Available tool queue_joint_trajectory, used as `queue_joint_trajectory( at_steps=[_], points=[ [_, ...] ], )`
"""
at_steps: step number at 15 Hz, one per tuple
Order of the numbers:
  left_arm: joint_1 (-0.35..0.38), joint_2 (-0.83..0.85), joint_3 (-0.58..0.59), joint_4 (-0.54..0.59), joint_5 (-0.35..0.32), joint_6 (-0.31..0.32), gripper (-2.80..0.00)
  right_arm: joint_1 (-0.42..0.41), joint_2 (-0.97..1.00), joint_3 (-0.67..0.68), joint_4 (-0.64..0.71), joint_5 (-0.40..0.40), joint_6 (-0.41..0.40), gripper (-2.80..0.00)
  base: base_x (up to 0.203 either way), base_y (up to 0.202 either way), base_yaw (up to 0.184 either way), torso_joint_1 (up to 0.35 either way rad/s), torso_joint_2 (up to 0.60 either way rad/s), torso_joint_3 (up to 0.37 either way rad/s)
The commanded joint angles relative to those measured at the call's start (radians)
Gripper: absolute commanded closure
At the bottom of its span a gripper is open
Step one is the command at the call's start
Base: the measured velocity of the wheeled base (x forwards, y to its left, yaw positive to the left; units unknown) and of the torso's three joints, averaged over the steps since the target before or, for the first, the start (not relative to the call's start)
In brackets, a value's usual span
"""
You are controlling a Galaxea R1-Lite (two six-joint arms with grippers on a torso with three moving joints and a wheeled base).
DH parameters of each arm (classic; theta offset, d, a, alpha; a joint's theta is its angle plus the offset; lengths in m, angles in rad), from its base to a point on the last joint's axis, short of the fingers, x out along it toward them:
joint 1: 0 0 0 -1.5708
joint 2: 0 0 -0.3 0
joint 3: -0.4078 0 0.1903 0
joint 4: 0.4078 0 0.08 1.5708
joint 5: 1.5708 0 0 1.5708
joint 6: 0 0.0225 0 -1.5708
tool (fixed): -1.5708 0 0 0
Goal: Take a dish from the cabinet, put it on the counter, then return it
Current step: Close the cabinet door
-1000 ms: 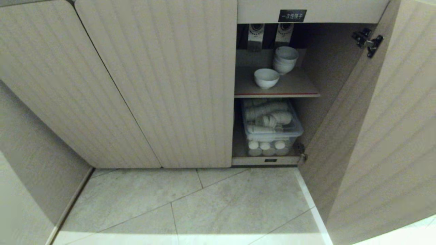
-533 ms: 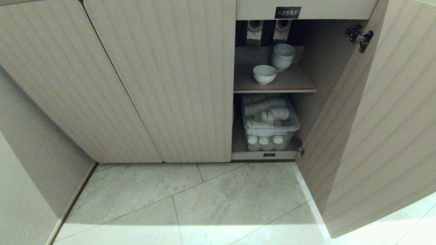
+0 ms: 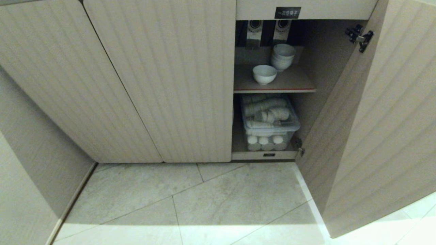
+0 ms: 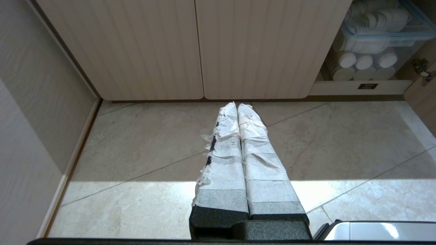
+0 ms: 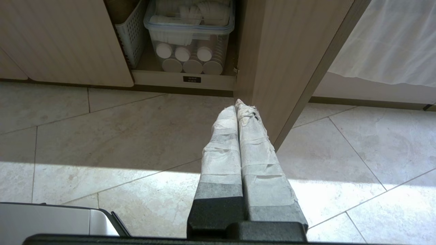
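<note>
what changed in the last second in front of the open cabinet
Only the head view shifted: a second ago it sat closer and lower, then settled; nothing in the cabinet moved. The dish stays on the red-edged shelf beside the bowl stack. Left gripper and right gripper stay shut, empty, over the floor.

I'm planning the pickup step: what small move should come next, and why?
Probably raise the right hand toward the open cabinet and open it. The dish sits alone near the front of the red-edged shelf, untouched, while both hands, left hand too, hang shut over the floor.
</note>
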Motion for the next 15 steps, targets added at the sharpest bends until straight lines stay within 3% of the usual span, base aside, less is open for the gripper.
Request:
queue_joint_trajectory(
  at_steps=[1, 15],
  points=[
    [0.0, 0.0, 0.0, -0.001, 0.0, 0.0, 0.0, 0.0, 0.0, 0.0, 0.0, 0.0, -0.001, 0.0, 0.0, 0.0, 0.0, 0.0, 0.0, 0.0],
    [0.0, 0.0, 0.0, -0.001, 0.0, 0.0, 0.0, -0.001, 0.0, 0.0, 0.0, 0.0, -0.001, 0.0, 0.0, -0.003, 0.0, 0.001, 0.0, 0.0]
  ],
)
